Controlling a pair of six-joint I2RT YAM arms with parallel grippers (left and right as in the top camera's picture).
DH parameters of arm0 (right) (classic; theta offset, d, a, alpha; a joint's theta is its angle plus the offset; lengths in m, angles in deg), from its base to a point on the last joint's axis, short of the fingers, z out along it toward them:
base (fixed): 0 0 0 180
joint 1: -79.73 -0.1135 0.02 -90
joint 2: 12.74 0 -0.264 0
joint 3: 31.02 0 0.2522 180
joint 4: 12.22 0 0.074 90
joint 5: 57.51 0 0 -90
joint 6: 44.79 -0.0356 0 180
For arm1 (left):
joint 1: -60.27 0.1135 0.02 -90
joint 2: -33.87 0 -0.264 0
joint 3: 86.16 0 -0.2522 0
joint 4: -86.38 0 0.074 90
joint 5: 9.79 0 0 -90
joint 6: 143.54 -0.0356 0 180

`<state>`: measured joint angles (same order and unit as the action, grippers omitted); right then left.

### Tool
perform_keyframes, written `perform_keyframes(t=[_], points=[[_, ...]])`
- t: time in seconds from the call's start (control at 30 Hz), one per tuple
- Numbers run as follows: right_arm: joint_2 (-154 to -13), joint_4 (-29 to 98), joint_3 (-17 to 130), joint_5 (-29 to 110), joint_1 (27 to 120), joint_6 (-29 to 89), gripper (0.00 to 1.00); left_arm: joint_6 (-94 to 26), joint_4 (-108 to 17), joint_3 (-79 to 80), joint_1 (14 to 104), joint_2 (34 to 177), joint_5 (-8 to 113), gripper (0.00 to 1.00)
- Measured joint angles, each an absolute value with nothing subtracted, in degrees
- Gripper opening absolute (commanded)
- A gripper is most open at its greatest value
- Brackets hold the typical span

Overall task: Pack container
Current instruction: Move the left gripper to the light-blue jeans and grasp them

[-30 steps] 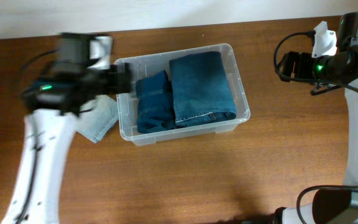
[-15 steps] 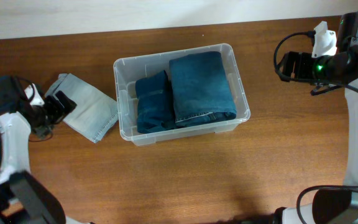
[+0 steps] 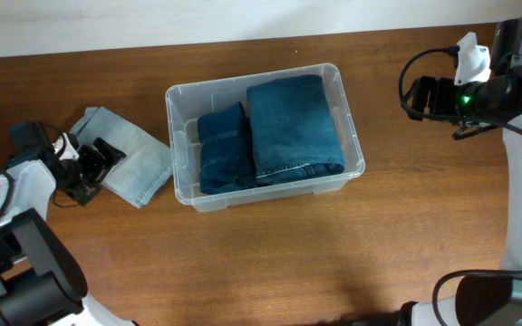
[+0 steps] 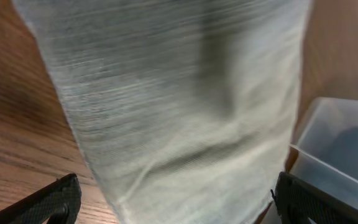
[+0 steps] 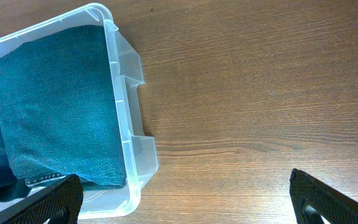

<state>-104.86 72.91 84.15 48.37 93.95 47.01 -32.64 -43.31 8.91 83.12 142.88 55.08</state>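
We log a brown wooden table [image 3: 270, 263] filling the overhead frame, with a pale strip along the top edge. The container [image 3: 355, 136], a clear plastic bin with rounded corners, sits upright just above the frame centre, its long axis tilted slightly. It appears again at the left of the right wrist view [image 5: 120, 81] and as one corner at the right edge of the left wrist view [image 4: 340, 143]. Inside it, a larger folded pair of blue jeans [image 3: 293, 127] takes the right portion, with one edge lapping over a smaller, darker folded pair of jeans [image 3: 223, 149] in the left portion. Outside the bin, just beside its left wall, a folded light-wash denim piece [image 3: 139, 158] lies flat on the wood. The left gripper [image 3: 98, 170] sits at the left edge of that piece, at centre left of the overhead frame. In the left wrist view its fingers [image 4: 61, 199] stand wide apart at the bottom corners, the pale cloth spread between and ahead of them, and they are not closed on it. The right gripper [image 3: 424, 95] hangs at the upper right of the overhead frame, well apart from the bin. Its fingers [image 5: 48, 202] are likewise spread wide, with bare wood and a corner of the bin seen between them.
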Motion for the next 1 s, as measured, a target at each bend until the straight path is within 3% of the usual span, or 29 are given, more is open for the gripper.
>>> perform_keyframes(t=[0.67, 0.77, 0.8, 0.93, 1.0], points=[[-104.9, 73.3, 84.1, 48.4, 93.9, 47.2, 0.98, -31.2, -46.9, 9.0, 82.5, 146.1, 58.7, 0.99], [-104.9, 73.4, 84.1, 48.4, 93.9, 47.2, 0.98, -31.1, -48.4, 8.6, 81.9, 146.9, 57.1, 0.83], [-104.9, 73.5, 84.1, 48.4, 93.9, 47.2, 0.98, -31.0, -48.7, 8.5, 81.8, 147.1, 56.7, 0.73], [-104.9, 73.5, 84.1, 48.4, 93.9, 47.2, 0.98, -30.8, -48.9, 8.6, 81.8, 148.4, 56.1, 0.19], [-104.9, 73.5, 84.1, 48.4, 93.9, 47.2, 0.98, -30.8, -49.2, 8.6, 81.9, 148.7, 55.3, 0.11]])
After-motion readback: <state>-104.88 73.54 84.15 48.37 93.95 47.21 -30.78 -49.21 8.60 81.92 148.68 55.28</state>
